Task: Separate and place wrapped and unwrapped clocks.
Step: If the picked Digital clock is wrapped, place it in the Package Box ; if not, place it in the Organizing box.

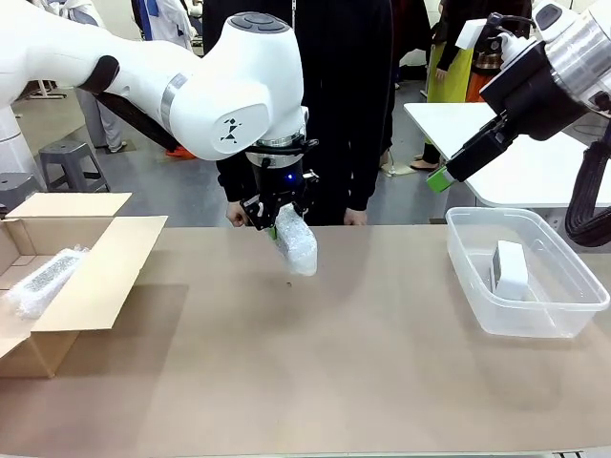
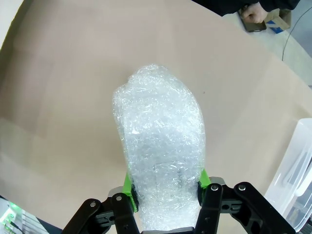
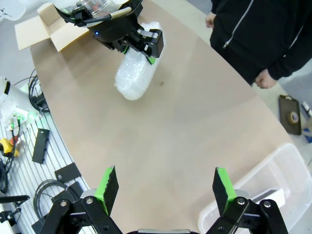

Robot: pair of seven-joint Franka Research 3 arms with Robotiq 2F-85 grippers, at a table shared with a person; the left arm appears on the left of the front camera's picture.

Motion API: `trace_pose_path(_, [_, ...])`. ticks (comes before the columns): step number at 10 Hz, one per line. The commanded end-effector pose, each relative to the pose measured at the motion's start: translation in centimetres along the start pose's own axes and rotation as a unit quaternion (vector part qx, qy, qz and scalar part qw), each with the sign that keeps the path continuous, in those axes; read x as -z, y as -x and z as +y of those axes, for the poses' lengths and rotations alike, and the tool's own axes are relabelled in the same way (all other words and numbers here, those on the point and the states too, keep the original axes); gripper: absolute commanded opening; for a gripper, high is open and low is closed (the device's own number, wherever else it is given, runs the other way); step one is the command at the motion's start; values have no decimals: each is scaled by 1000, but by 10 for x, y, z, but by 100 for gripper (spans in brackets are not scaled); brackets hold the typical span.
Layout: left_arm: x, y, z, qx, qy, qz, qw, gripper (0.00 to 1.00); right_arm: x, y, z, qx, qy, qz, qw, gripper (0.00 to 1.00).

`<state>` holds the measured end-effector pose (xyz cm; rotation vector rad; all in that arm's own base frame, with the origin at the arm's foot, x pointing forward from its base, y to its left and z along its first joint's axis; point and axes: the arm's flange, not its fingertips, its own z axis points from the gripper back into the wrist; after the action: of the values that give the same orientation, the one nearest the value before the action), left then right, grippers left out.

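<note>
Above the middle of the brown bench (image 1: 286, 382), the left gripper (image 1: 277, 221) is clamped on a bubble-wrapped clock (image 1: 296, 243), which hangs clear of the surface. A second wrapped clock (image 1: 43, 279) lies in the open cardboard box (image 1: 95, 277) at the left. The bare white clock (image 1: 509, 267) sits in the clear plastic tub (image 1: 535, 320) at the right. The right gripper (image 3: 163, 187) hovers high near the tub, jaws wide and empty. A person's hand (image 1: 236, 216) rests at the far edge, just behind the held clock.

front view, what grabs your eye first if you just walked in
The left claw holds a bubble-wrapped clock in the air above mid-table. A second wrapped bundle lies in the cardboard box at left, and a bare white clock sits in the clear tub at right.
</note>
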<state>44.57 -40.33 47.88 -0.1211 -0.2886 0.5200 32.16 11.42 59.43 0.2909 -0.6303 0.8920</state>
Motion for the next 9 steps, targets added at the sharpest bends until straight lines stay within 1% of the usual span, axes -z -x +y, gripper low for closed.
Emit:
trace_pose_path(1, [-22, -2, 26, 4, -13, -64, 998, 54, 0, 0, -1, -3, -5, -2, 1000, 100])
trace_pose_path(2, [-43, -5, 54, 45, -25, -90, 995, 54, 0, 0, -1, -3, -5, -2, 1000, 100])
trace_pose_path(3, [-62, -9, 88, 47, -27, -117, 992, 54, 0, 0, -1, -3, -5, -2, 1000, 100])
trace_pose_path(4, [-81, -22, 130, 50, -38, -153, 986, 54, 0, 0, -1, -3, -5, -2, 1000, 100])
trace_pose_path(5, [-96, -35, 170, 88, -56, -162, 981, 54, 0, 0, -1, -3, -5, -2, 1000, 100])
trace_pose_path(6, [-107, -48, 207, 140, -70, -170, 973, 54, 0, 0, -1, -3, -5, -2, 1000, 100])
trace_pose_path(7, [-113, -65, 240, 166, -81, -197, 963, 54, 0, 0, -1, -3, -5, -2, 1000, 100])
trace_pose_path(8, [-116, -81, 266, 161, -85, -185, 966, 54, 0, 0, -1, -3, -5, -2, 1000, 100])
trace_pose_path(9, [-118, -81, 270, 149, -101, -174, 968, 54, 0, 0, -1, -3, -5, -2, 1000, 100])
